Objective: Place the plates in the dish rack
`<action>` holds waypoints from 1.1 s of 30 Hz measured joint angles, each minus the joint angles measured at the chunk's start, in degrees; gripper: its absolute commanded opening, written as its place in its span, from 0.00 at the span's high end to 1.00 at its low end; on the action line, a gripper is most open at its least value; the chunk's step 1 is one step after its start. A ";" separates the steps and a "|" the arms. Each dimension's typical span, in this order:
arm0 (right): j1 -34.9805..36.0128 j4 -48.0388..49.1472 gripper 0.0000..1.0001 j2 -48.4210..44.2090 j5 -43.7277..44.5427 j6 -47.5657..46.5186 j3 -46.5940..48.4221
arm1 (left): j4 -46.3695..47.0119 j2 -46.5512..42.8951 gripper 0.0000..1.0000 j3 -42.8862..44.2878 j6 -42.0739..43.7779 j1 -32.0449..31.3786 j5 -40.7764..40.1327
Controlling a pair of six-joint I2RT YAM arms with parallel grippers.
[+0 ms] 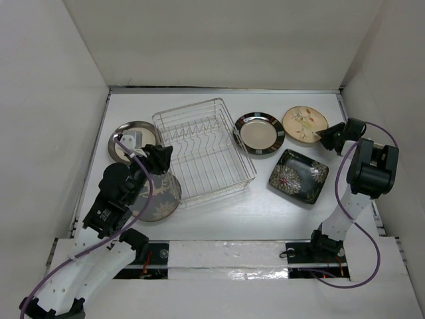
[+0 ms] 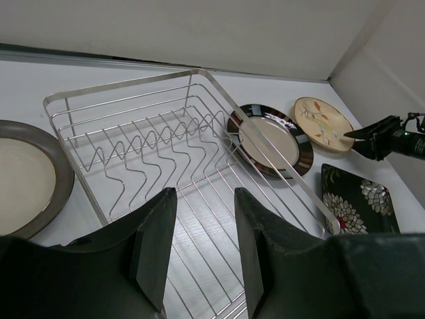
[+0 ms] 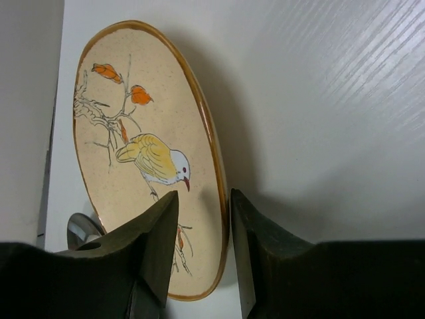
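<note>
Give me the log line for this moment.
left gripper: open, by dish rack left side | right gripper: open, straddling tan plate rim | dish rack: empty

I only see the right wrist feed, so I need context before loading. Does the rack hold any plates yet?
Observer: No, the dish rack has nothing in it.
Operator: Where's the left gripper?
Observer: The left gripper hangs open by the rack's left side, holding nothing.
Operator: Any plate near it?
Observer: A grey plate lies partly under the left arm.
</note>
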 measured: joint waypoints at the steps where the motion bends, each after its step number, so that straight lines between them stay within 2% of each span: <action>1: -0.22 -0.57 0.63 0.33 -0.63 -0.15 0.33 | 0.00 -0.33 0.63 -0.02 0.02 0.00 -0.02; 3: -0.35 -1.38 0.70 0.59 -1.51 -0.46 0.50 | 0.00 -0.98 0.63 -0.13 0.02 0.00 -0.07; 4: -0.52 -1.79 0.79 0.63 -1.88 -0.57 0.50 | 0.07 -1.38 0.63 -0.24 0.02 0.00 -0.09; 7: -0.85 -2.82 0.92 0.66 -2.34 -0.90 0.50 | 0.07 -2.01 0.63 -0.35 0.02 0.00 -0.11; 8: -1.07 -2.86 1.00 0.66 -2.80 -0.85 0.50 | 0.07 -2.10 0.63 -0.35 0.02 0.00 -0.11; 12: -1.86 -1.66 1.00 0.22 -2.89 -0.85 -0.31 | 0.07 -2.29 0.63 -0.61 0.02 0.00 -0.13; 15: -1.92 0.22 1.00 -2.51 -1.77 -0.07 -4.44 | 0.04 -2.38 0.63 -0.70 0.02 0.00 -0.13; 22: -2.34 1.77 1.00 -15.69 2.40 1.11 -15.06 | 0.04 -2.29 0.63 -0.70 0.02 0.00 0.00; 29: -0.85 0.04 1.00 -32.26 8.04 -0.02 -15.43 | 0.07 -1.66 0.63 -0.70 0.04 0.00 0.00; 33: 4.13 -2.73 1.00 -40.00 12.17 -4.42 -12.20 | 0.11 -1.01 0.63 -0.70 0.04 0.00 0.09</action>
